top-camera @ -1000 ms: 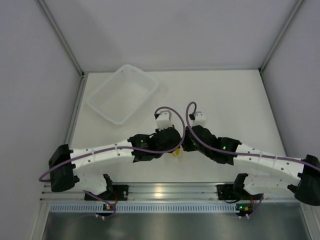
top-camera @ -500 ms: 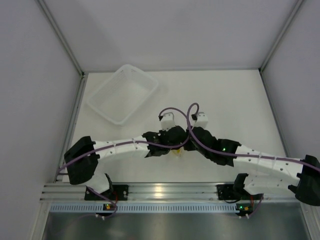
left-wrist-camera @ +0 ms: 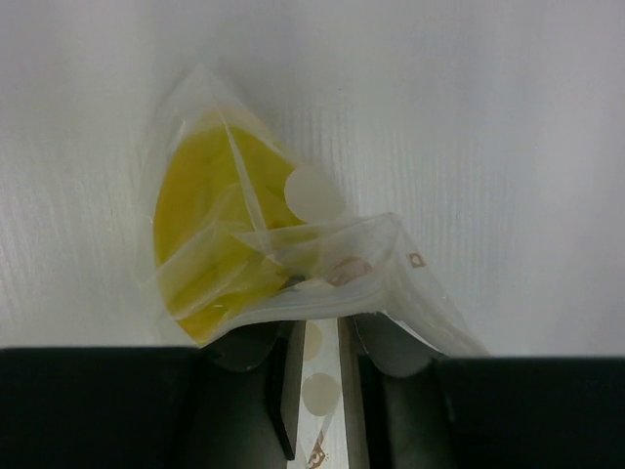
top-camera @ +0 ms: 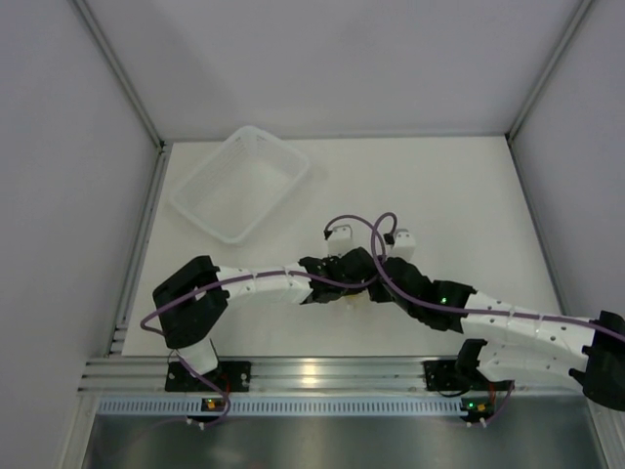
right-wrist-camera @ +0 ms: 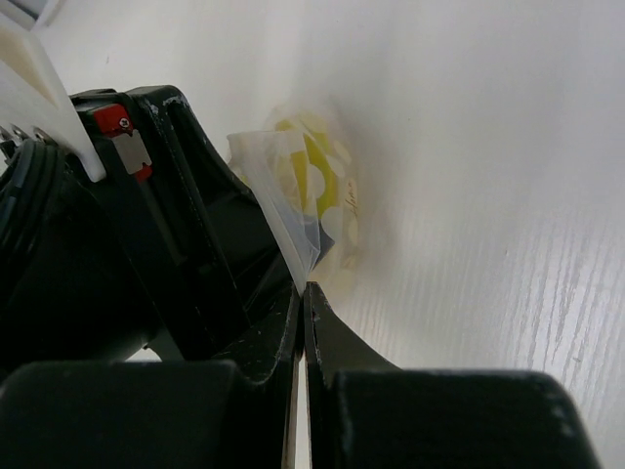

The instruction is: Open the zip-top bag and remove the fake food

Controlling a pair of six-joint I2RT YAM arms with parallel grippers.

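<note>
The zip-top bag (left-wrist-camera: 322,244) is a small clear crinkly pouch lying on the white table just ahead of the left jaws. The yellow fake food (left-wrist-camera: 210,230) sits inside it, on its left side. My left gripper (left-wrist-camera: 317,337) is slightly open around a strip of the bag's near edge. My right gripper (right-wrist-camera: 302,288) is shut on a thin corner of the bag (right-wrist-camera: 293,195), close against the left gripper's black body. In the top view both grippers (top-camera: 344,283) (top-camera: 371,285) meet over the bag, and only a yellowish scrap (top-camera: 353,299) shows beneath them.
A translucent white basket tray (top-camera: 298,166) stands at the table's back left. White walls with metal posts enclose the table. An aluminium rail with the arm bases runs along the near edge.
The left arm has stretched towards the middle, its elbow swinging right. Both grippers, together over the bag, have shifted a little right and towards the near edge.
</note>
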